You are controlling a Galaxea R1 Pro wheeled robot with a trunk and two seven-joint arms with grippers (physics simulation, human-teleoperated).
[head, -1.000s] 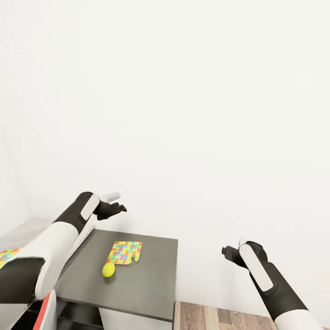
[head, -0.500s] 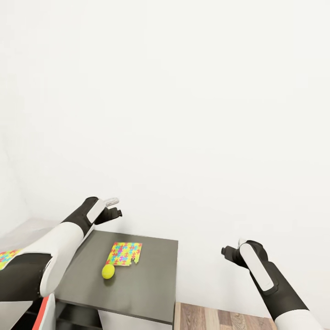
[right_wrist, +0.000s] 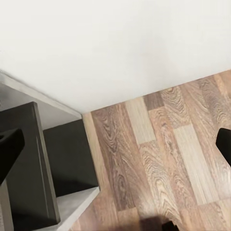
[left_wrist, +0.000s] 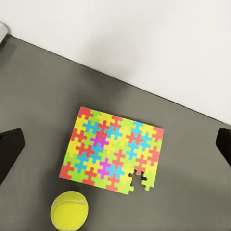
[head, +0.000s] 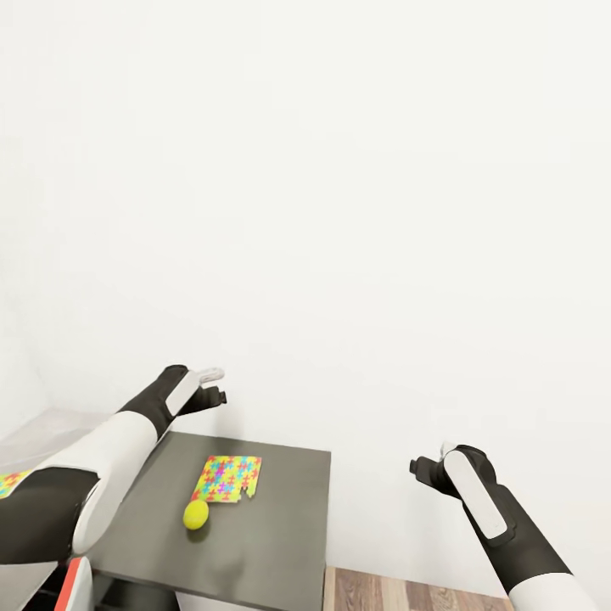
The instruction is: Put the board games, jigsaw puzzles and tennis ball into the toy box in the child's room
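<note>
A colourful jigsaw puzzle (head: 227,478) lies flat on the dark grey table (head: 280,526), with one piece partly loose at its corner. Just in front of it sits the yellow tennis ball (head: 196,513). My left gripper (head: 217,390) hangs open above the table's far left edge. In the left wrist view the puzzle (left_wrist: 113,154) and the ball (left_wrist: 70,210) lie below, between the widely spread fingertips (left_wrist: 10,149). My right gripper (head: 420,467) is open in the air to the right of the table, over the floor. A patch of a similar puzzle pattern (head: 12,483) peeks out behind my left arm.
A white wall rises right behind the table. Wooden floor (head: 407,591) lies to the table's right; the right wrist view has this floor (right_wrist: 168,154) and the table's dark side with a lower shelf (right_wrist: 62,159). A red and white edge (head: 78,581) shows at the bottom left.
The camera has shifted, so the table sits slightly lower in the picture. My left gripper has turned and moved a little forward and down. The right arm has held still.
</note>
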